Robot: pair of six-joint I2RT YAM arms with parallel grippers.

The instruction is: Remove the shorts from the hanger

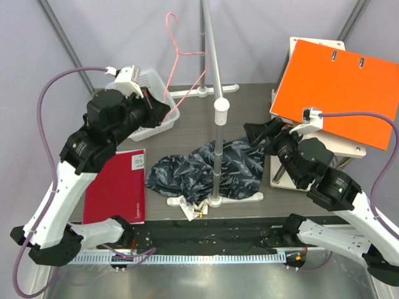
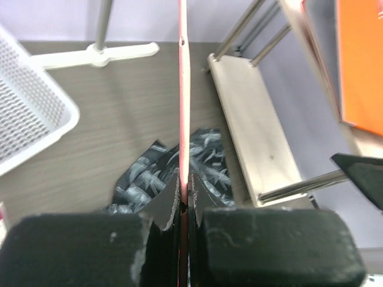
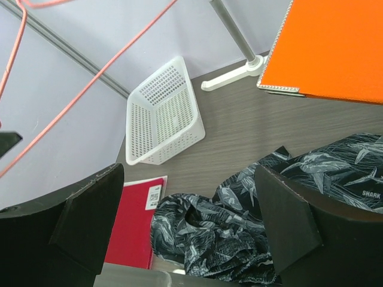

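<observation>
The shorts (image 1: 206,169) lie in the middle of the table. They are crumpled on the dark table (image 1: 249,103) and heaped around the foot of the grey rail pole (image 1: 216,143), spreading to its left and right. Their paper tags (image 1: 193,209) poke out on the near side of the pole's foot. The cloth is free of the hanger, and no wire touches it.

A red notebook (image 1: 115,185) lies flat to the left of the pole, just apart from the cloth. To the right of the pole, the right gripper (image 3: 188,179) hangs over the right end of the shorts, its jaws spread wide with nothing between them.

Farther back and left of the pole, the left gripper (image 2: 184,206) is clenched on a lower stretch of the pink-red hanger (image 1: 181,62). The hanger is held up in the air with its hook topmost, close beside the pole. A white basket (image 1: 149,128) sits below that gripper. Far right of the pole, an orange folder (image 1: 340,93) rests on a pale wooden rack (image 1: 280,171).
</observation>
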